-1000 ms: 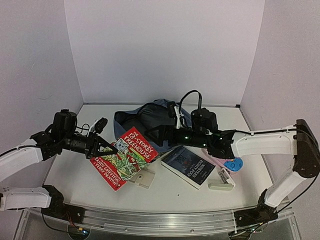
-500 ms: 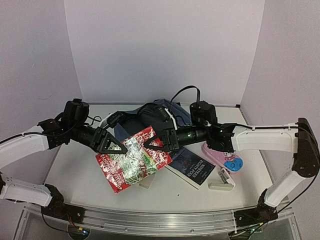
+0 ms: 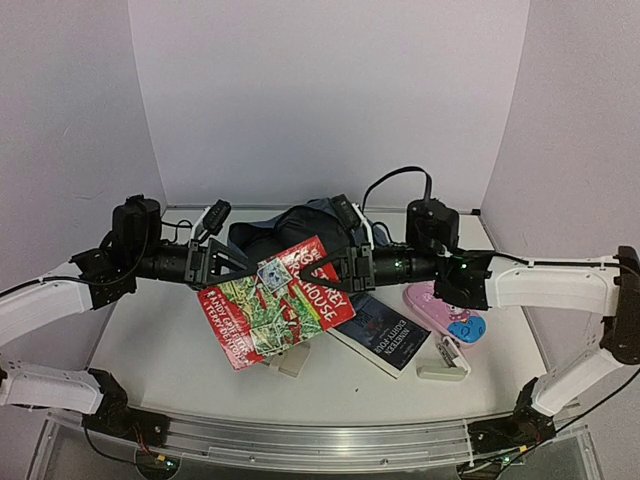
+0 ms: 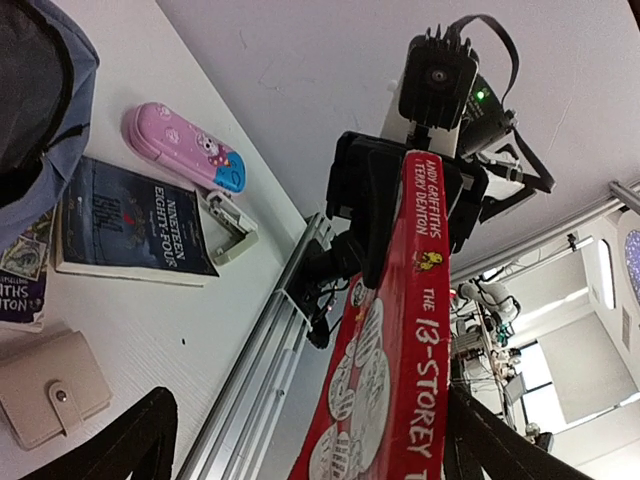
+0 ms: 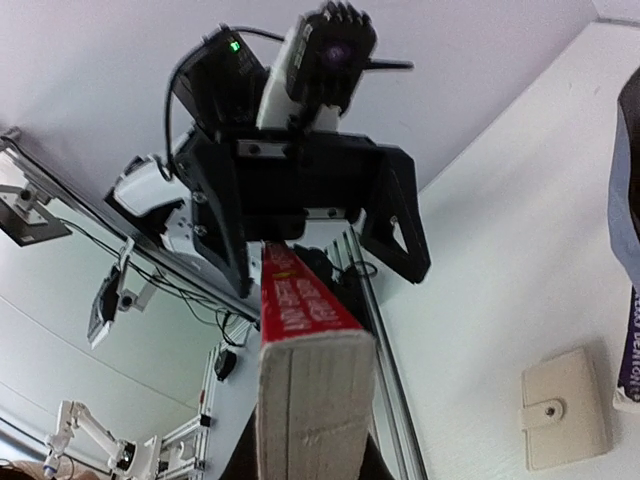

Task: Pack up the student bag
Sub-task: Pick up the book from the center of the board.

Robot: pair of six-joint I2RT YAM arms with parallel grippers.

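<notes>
Low in the top view, a wallet (image 3: 291, 362) and a dark book (image 3: 380, 333) lay on the desk (image 3: 150, 330). Mid-frame above them, the red book (image 3: 275, 310) hung between your arms. The right end effector (image 3: 318, 270) was clamped on one end; the left end effector (image 3: 238, 270) stood wide open around the other, gripping nothing. Behind, upper centre, sat the bag (image 3: 262, 240), its mouth seemingly open. You looked mid hand-over; next, your left end effector had to close on the red book again, then the right one let go.
</notes>
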